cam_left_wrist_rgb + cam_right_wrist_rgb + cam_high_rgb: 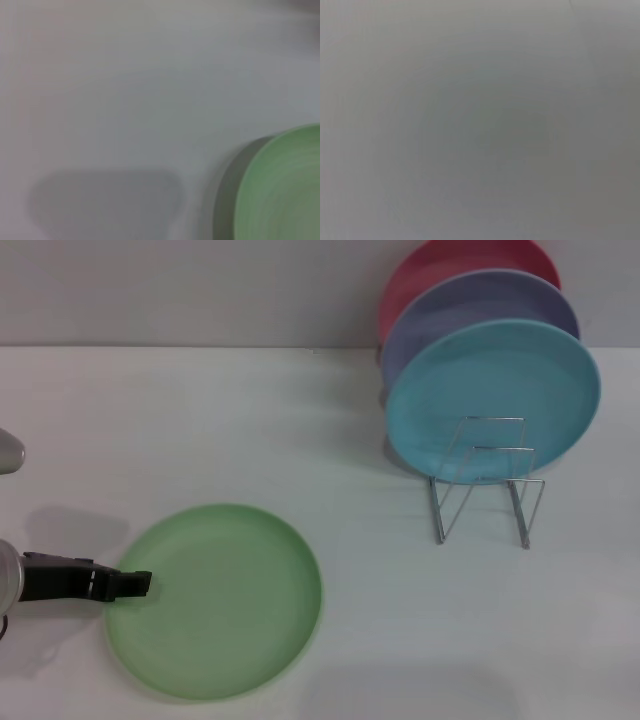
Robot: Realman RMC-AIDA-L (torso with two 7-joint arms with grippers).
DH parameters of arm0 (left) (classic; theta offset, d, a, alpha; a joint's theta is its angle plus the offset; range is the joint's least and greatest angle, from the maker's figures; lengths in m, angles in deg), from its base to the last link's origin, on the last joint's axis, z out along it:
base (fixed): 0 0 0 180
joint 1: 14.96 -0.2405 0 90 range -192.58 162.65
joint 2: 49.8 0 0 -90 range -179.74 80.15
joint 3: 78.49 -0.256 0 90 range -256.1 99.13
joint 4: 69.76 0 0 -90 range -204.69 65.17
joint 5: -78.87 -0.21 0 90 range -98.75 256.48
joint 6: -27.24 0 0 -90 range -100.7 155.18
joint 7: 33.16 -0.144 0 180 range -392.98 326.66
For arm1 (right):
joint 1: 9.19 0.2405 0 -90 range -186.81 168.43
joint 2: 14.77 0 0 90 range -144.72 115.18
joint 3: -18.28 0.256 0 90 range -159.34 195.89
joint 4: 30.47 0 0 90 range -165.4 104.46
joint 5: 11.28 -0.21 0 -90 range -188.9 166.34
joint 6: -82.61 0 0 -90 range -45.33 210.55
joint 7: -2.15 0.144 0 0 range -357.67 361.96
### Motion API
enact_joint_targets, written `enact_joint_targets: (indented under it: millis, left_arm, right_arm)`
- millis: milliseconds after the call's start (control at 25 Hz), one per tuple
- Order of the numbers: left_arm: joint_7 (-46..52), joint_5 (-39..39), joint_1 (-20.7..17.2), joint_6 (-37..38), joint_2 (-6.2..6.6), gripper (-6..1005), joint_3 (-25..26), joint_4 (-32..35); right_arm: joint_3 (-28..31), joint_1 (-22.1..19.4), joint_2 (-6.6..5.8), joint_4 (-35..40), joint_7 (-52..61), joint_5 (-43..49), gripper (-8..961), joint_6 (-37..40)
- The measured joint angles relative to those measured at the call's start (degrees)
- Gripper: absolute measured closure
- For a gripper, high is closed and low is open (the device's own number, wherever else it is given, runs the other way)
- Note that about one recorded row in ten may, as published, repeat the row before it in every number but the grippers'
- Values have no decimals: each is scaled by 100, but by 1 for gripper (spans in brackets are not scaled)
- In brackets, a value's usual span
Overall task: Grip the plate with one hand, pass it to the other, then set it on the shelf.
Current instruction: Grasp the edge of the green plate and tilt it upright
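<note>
The light green plate [225,605] lies on the white table at the front left. My left gripper [137,583] reaches in from the left, with its black tip at the plate's left rim. The left wrist view shows the same rim [285,190] and its shadow on the table. The silver wire shelf [485,490] stands at the right, with free loops at its front. My right gripper is out of view, and its wrist view shows only a blank grey surface.
Three plates stand upright in the shelf: a light blue plate [495,400] in front, a lavender plate [470,305] behind it and a red plate [450,265] at the back. The white table [200,430] meets a grey wall at the back.
</note>
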Motion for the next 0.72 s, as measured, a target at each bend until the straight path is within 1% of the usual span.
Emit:
enact_joint_targets:
  millis: [440, 640, 720]
  left_arm:
    - [77, -20, 151, -137, -3, 200, 2, 78]
    - [117, -30, 214, -209, 3, 214, -4, 88]
    - [99, -31, 261, -278, 7, 247, 3, 124]
  right_arm:
    - [0, 8, -2, 5, 1, 0, 112, 0]
    - [0, 22, -2, 5, 7, 0, 112, 0]
    - [0, 33, -2, 5, 8, 0, 112, -1]
